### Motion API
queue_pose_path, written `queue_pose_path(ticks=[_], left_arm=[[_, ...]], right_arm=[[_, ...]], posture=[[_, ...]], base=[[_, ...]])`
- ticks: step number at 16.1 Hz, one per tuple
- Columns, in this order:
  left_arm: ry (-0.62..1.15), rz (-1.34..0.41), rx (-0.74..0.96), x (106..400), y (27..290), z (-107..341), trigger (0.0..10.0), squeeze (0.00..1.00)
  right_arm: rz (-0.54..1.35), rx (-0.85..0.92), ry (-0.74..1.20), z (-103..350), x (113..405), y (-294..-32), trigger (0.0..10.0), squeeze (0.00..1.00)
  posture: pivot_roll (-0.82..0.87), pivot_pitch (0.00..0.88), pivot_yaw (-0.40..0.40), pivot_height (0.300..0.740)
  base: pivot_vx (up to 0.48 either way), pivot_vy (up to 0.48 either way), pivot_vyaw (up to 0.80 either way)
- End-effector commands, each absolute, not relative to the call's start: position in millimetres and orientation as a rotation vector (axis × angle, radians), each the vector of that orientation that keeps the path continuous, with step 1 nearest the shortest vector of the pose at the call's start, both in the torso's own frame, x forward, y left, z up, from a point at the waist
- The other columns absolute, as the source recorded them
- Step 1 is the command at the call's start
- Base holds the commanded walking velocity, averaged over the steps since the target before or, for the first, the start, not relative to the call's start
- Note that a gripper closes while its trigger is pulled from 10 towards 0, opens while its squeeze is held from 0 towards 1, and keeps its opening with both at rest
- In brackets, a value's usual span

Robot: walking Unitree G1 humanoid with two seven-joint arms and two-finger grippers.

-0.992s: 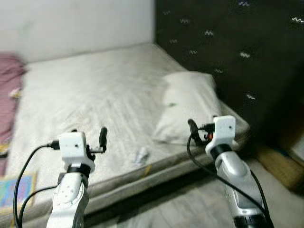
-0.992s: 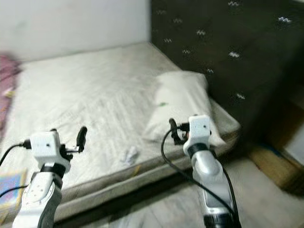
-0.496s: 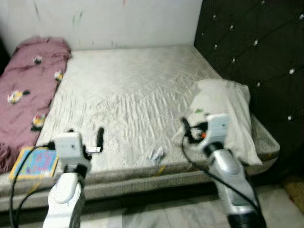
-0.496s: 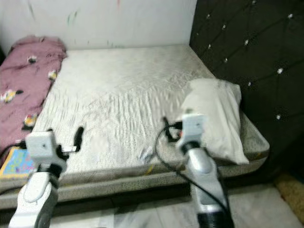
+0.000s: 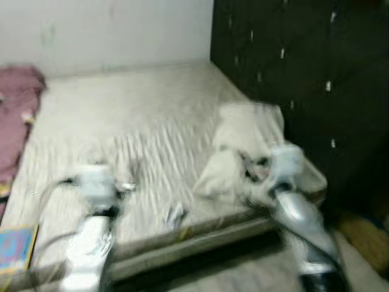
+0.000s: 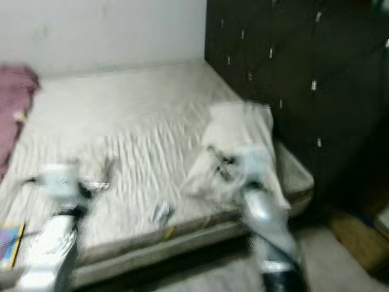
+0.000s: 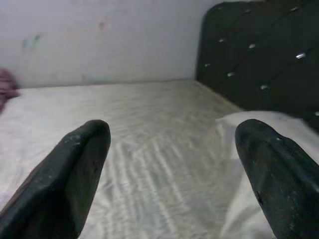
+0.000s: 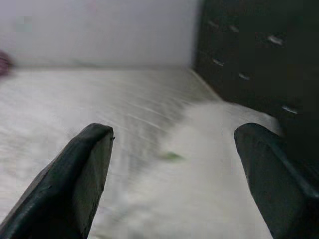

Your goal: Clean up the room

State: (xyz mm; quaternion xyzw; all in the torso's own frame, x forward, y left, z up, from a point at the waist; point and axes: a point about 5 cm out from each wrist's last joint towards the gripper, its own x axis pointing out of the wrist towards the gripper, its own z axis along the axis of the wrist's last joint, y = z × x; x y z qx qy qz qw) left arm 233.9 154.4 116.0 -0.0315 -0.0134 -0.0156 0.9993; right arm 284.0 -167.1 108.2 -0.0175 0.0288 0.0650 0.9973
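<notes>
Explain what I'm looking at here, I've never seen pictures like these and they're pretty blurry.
A walking robot faces a bed. Two pictures come from cameras in its head, blurred because it is moving; two come from cameras on its wrists, looking along black fingers. The left end effector and right end effector are both open and hold nothing. On the mattress lie a white pillow by the dark headboard, a small crumpled white scrap near the front edge, a pink blanket and a colourful book.

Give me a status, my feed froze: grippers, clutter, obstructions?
Left gripper and right gripper open, empty, raised before the mattress. Small crumpled scrap near mattress edge, pillow at headboard. Nothing in the way.
</notes>
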Motion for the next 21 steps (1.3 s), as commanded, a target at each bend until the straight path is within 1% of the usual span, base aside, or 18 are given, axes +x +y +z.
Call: queue_pose_path(ticks=[1, 2, 6, 11, 16, 21], left_arm=[[-0.036, 0.017, -0.032, 232.4, 169.8, 118.5, 10.0, 0.0], [-0.028, 0.028, -0.039, 233.0, 169.5, 116.9, 10.0, 0.0], [-0.021, 0.069, -0.061, 235.4, 170.9, 115.9, 10.0, 0.0], [-0.013, 0.077, -0.058, 236.3, 171.0, 114.4, 10.0, 0.0], [0.009, 0.095, -0.082, 236.3, 171.3, 109.2, 10.0, 0.0], [0.019, 0.093, -0.088, 240.5, 172.8, 107.7, 10.0, 0.0]], right_arm=[[0.194, -0.014, 0.009, 119.4, 289.6, -145.8, 10.0, 0.0], [0.194, -0.012, 0.011, 118.9, 289.5, -145.5, 10.0, 0.0], [0.201, -0.026, 0.014, 117.9, 290.8, -144.0, 10.0, 0.0], [0.196, -0.015, 0.019, 116.2, 291.0, -143.4, 10.0, 0.0], [0.181, 0.0, 0.023, 113.3, 291.7, -145.1, 10.0, 0.0], [0.172, 0.008, 0.017, 114.0, 293.0, -144.2, 10.0, 0.0]], posture=[[-0.02, 0.0, -0.037, 0.74], [-0.02, 0.0, -0.037, 0.74], [-0.01, 0.0, -0.045, 0.74], [-0.01, 0.0, -0.047, 0.74], [-0.01, 0.0, -0.038, 0.74], [-0.01, 0.0, -0.03, 0.74]], base=[[0.405, 0.0, 0.57], [0.27, 0.0, 0.76], [0.0, 0.0, 0.77], [0.0, 0.0, 0.78], [0.0, 0.0, 0.0], [0.0, 0.48, 0.0]])
